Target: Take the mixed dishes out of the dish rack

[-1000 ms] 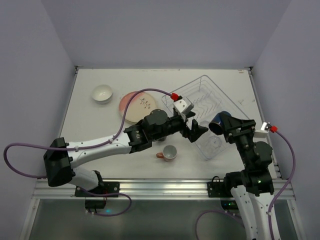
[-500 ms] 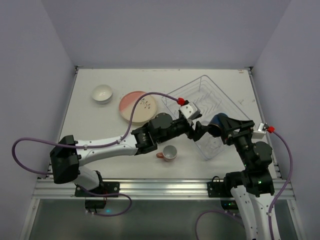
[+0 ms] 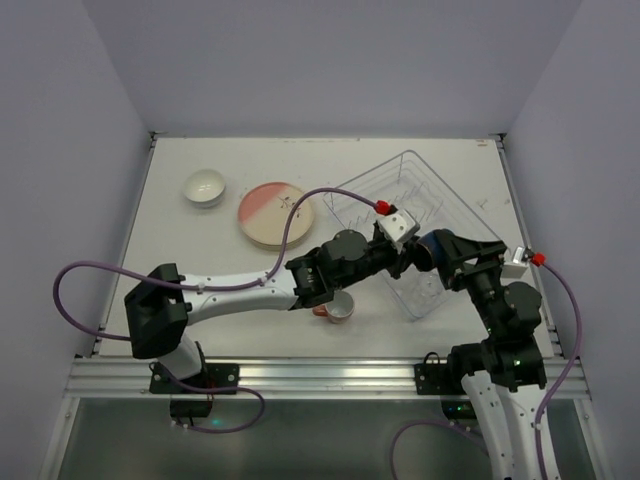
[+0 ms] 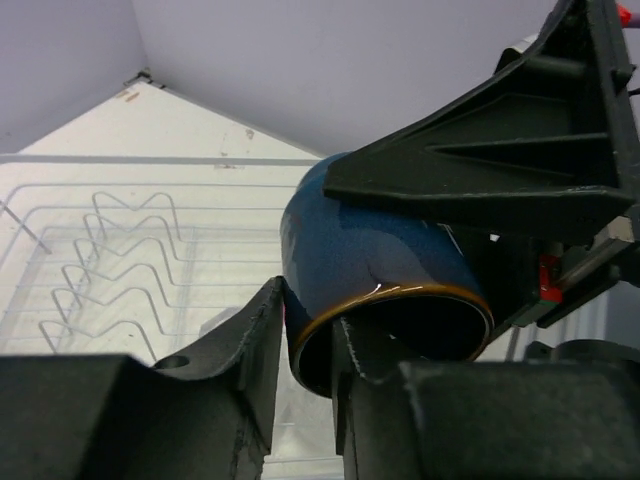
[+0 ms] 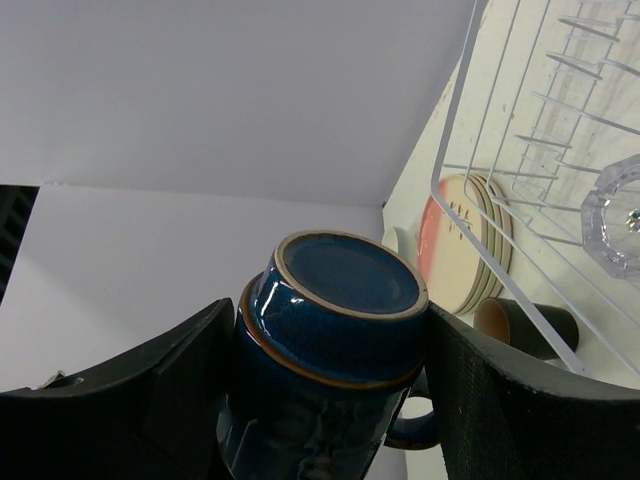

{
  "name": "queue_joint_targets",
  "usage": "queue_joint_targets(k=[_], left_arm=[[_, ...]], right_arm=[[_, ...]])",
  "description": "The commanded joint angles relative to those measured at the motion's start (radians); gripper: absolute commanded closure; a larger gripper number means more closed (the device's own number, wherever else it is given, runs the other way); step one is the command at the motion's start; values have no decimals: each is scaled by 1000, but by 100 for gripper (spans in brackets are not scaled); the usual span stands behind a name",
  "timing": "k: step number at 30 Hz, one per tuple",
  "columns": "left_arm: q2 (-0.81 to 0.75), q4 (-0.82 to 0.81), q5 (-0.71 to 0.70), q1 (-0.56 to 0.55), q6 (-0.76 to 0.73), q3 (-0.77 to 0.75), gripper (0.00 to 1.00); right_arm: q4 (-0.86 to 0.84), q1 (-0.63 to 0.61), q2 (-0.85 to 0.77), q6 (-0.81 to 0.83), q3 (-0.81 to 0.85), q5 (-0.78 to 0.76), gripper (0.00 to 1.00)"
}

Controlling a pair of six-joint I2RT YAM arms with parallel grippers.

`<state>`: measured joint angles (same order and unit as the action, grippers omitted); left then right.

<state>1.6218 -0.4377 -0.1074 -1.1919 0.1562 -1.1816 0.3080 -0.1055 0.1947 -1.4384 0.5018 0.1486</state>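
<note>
Top external view shows both arms meeting over the near side of the dish rack [image 3: 352,186], which sits at a slant on the right part of the table [image 3: 190,260]. The right gripper [image 3: 441,251] has the dark blue cup [image 3: 431,244] squeezed tight between its two fingers, up in the air above the rack. In the right wrist view the bottom of the cup faces the camera, with a black finger pressed on each side. The left gripper [image 3: 412,256] has reached across to the same cup. In the left wrist view the cup's mouth faces the camera, and the left fingers [image 4: 262,345] sit on both sides of the rim, one outside and one inside. The outside finger touches the cup, but I cannot tell if the left gripper is really squeezing it. A clear glass [image 5: 620,215] sits inside the rack. On the table to the left of the rack lies a stack of plates [image 3: 272,213], and a small white bowl [image 3: 205,186] stands farther left. A salmon cup [image 3: 338,306] stands near the front, just beside the left arm.
</note>
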Motion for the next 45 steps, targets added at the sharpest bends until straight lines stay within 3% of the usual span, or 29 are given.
queue_joint_targets(k=[1, 2, 3, 7, 9, 12, 17, 22, 24, 27, 32, 36, 45], left_arm=[[27, -87, -48, -18, -29, -59, 77], [27, -90, -52, -20, -26, -62, 82], [30, -96, -51, -21, -26, -62, 100], [15, -96, -95, -34, -20, -52, 100], [-11, -61, -141, -35, -1, -41, 100], [-60, 31, -227, -35, 29, -33, 100], [-161, 296, -385, -35, 109, -26, 100], [-344, 708, -517, -31, 277, -24, 100], [-387, 974, -535, -22, 354, -91, 100], [-440, 1222, -439, 36, 483, -110, 100], [-526, 1301, -94, 216, 477, 32, 100], [-442, 1375, -45, 276, 416, 77, 100], [-189, 1326, 94, 345, 290, 112, 100]], right_arm=[[-89, -2, -11, -22, -3, 16, 100], [-89, 0, -9, -20, -5, 14, 100], [-89, 0, -9, -19, -3, 12, 100], [-76, 0, -20, 7, -5, -6, 100], [-75, 0, -23, 47, -11, -23, 54], [-63, 0, -6, 142, -5, -61, 1], [8, 0, 87, 317, 59, -138, 1], [22, 1, 137, 484, 101, -192, 1], [32, 1, 172, 600, 147, -198, 1], [86, 1, 222, 746, 224, -175, 1], [140, 1, 299, 877, 283, -92, 1], [146, 1, 305, 920, 273, -67, 1], [164, 0, 287, 967, 253, -3, 1]])
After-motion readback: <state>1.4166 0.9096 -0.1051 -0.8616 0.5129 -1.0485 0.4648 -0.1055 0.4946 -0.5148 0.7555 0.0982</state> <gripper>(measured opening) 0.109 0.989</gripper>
